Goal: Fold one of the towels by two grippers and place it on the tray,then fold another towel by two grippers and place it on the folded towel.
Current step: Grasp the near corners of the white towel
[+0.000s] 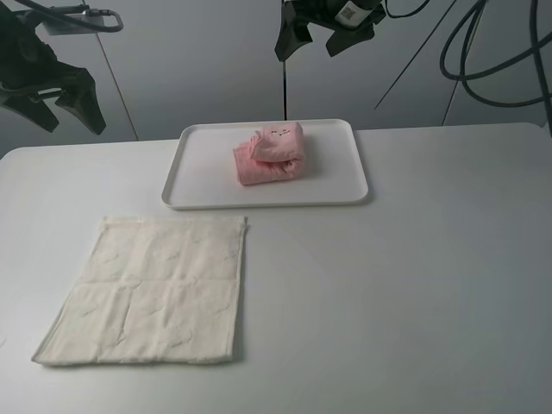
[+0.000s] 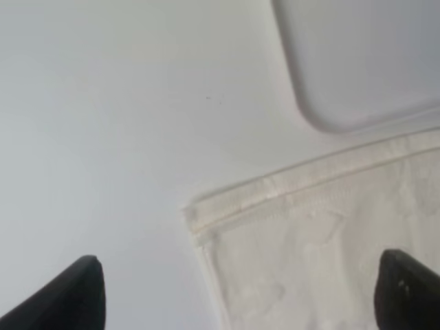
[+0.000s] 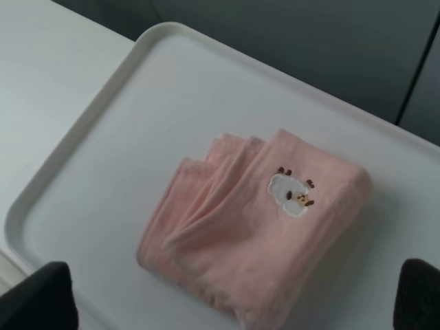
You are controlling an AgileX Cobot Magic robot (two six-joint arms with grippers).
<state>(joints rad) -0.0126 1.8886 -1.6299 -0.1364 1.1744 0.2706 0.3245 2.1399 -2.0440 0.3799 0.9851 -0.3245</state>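
The folded pink towel (image 1: pixel 270 155) is a thick bundle in the middle of the white tray (image 1: pixel 194 172) at the back of the table. The right wrist view shows this pink towel (image 3: pixel 254 240) with a small sheep patch, lying on the tray (image 3: pixel 124 124). My right gripper (image 1: pixel 306 52) hangs open high above it, its fingertips (image 3: pixel 38 295) spread wide with nothing between them. The cream towel (image 1: pixel 155 289) lies flat and unfolded at the front left. My left gripper (image 1: pixel 73 121) is raised at the far left, open, and its fingertips (image 2: pixel 79 292) frame the cream towel's (image 2: pixel 323 254) far corner.
The white table (image 1: pixel 414 293) extends to the right of the cream towel and in front of the tray. A tray corner (image 2: pixel 357 62) lies just beyond the towel's corner. Black cables (image 1: pixel 483 52) hang at the back right.
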